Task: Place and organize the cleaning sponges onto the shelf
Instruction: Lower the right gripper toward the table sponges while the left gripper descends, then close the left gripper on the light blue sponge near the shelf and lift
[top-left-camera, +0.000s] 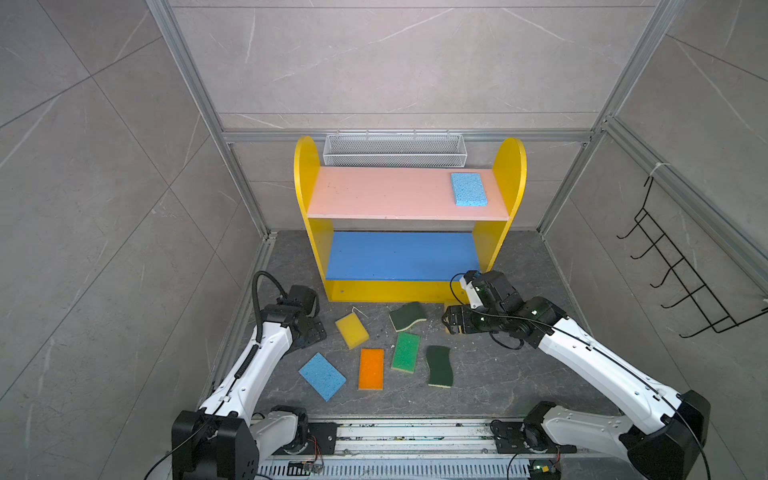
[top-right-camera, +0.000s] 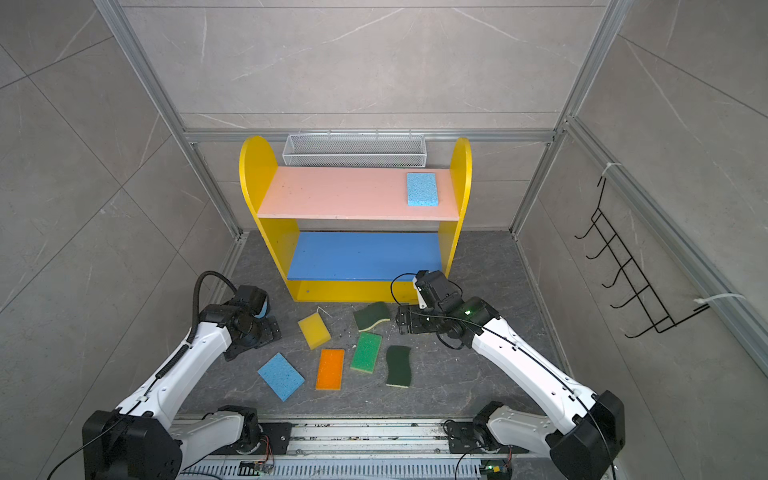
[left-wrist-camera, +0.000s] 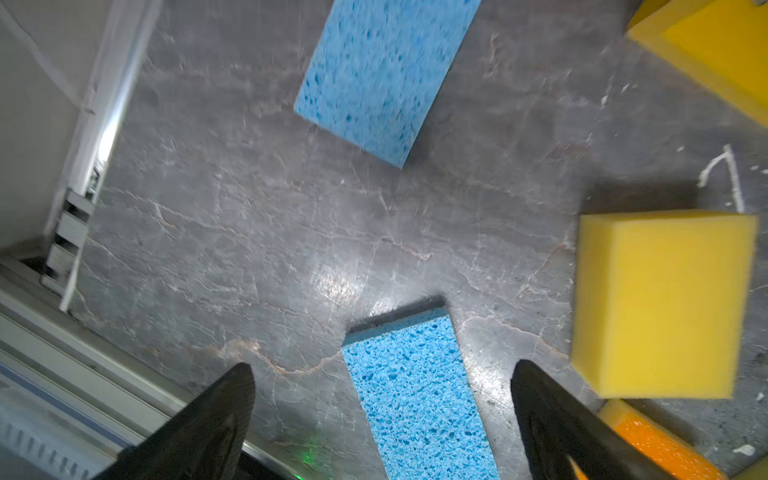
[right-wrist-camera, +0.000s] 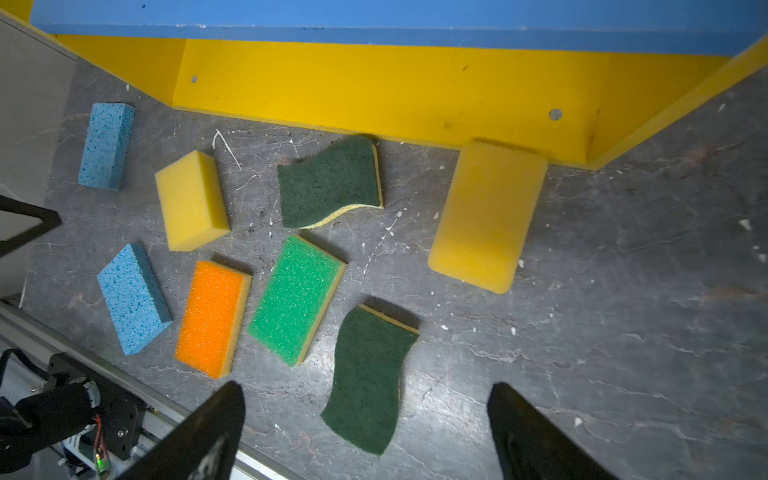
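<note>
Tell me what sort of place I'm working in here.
Likely a lab mock-up of a bathroom or kitchen corner: tile-look panels in aluminium framing, a mesh basket and hook rack hung up, a small shelf.

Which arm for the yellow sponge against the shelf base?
Right. The right hand, open, hangs near that yellow sponge; the left hand, also open, sits over a light blue sponge on the far side.

left tool spread wide | blue sponge between | yellow sponge near
</note>
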